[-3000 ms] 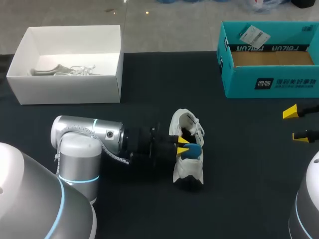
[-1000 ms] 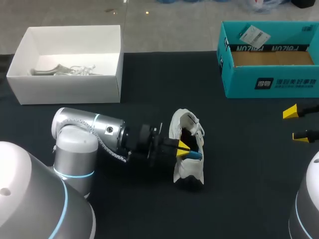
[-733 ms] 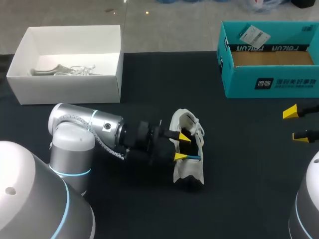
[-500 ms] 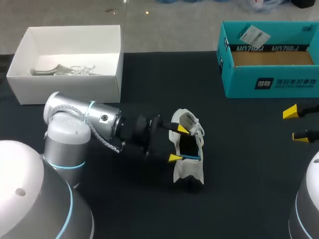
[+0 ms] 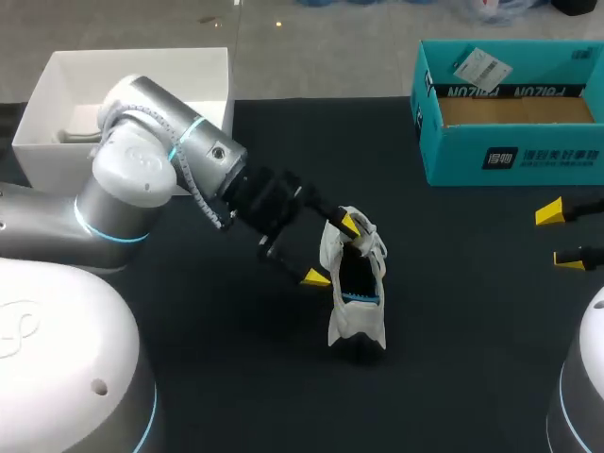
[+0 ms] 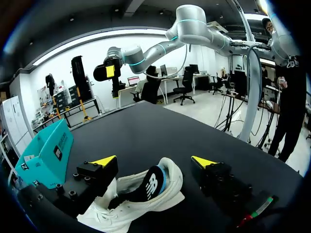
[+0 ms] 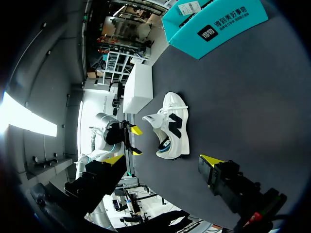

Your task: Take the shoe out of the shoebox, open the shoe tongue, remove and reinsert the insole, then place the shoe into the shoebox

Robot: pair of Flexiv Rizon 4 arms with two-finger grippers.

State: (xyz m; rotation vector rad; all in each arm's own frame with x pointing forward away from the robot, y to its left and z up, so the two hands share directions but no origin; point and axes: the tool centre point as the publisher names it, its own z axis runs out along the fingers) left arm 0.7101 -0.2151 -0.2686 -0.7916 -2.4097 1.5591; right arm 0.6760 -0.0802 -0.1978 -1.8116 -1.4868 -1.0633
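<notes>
Left fingers (image 5: pixel 349 224) released insole (image 5: pixel 360 298), now spread, risen off shoe (image 5: pixel 354 316) mid-worktop; insole back inside. Right fingers (image 5: pixel 549 212) spread, idle at right edge. Remaining, likely: shoe into shoebox (image 5: pixel 510 156).

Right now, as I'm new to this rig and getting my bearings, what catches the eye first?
A white shoe sits mid-table, and the left arm hangs its open jaws over it. A teal shoebox stands at the far right corner, a white box at the far left.
</notes>
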